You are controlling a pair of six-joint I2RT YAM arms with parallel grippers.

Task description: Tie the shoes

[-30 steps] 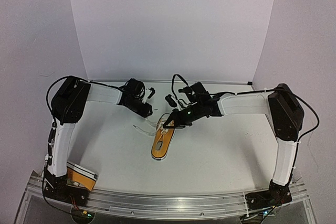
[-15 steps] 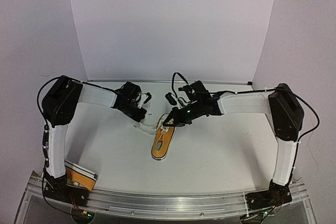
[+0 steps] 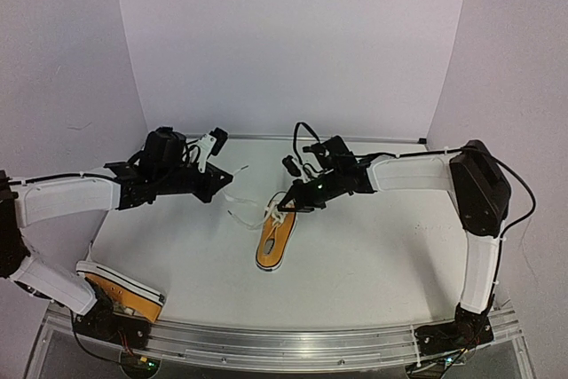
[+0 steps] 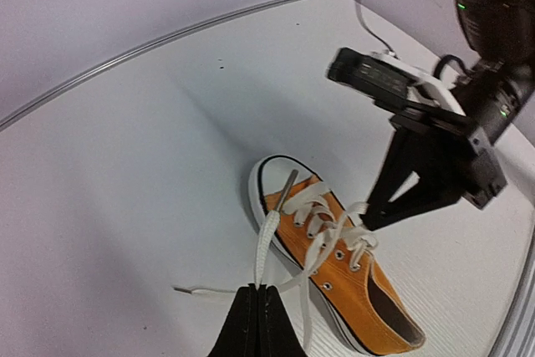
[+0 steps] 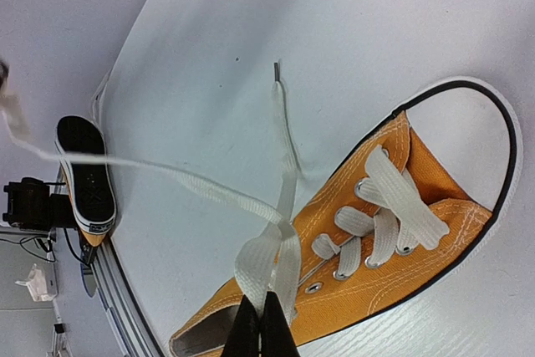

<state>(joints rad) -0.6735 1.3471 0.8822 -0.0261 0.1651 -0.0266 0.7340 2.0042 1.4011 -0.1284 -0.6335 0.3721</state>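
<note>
One orange shoe [image 3: 275, 241] lies on its sole in the middle of the table, toe cap pointing away from the arm bases. In the left wrist view my left gripper [image 4: 257, 292] is shut on one white lace end [image 4: 266, 244], which runs slack from the shoe [image 4: 351, 277]. From above, the left gripper [image 3: 227, 175] sits left of the shoe. My right gripper [image 5: 262, 311] is shut on a folded loop of lace [image 5: 272, 261] above the shoe's [image 5: 401, 248] eyelets. It hovers over the tongue [image 3: 286, 210]. The other shoe [image 3: 124, 295] lies by the left arm's base.
The aluminium rail [image 3: 284, 343] runs along the near edge. White backdrop walls close in the back and both sides. The second shoe shows sole-up in the right wrist view [image 5: 84, 173], near the rail.
The left gripper has shut on the lace end and drawn it to the left, the left arm swinging out low and wide. The right gripper holds its loop in place.
</note>
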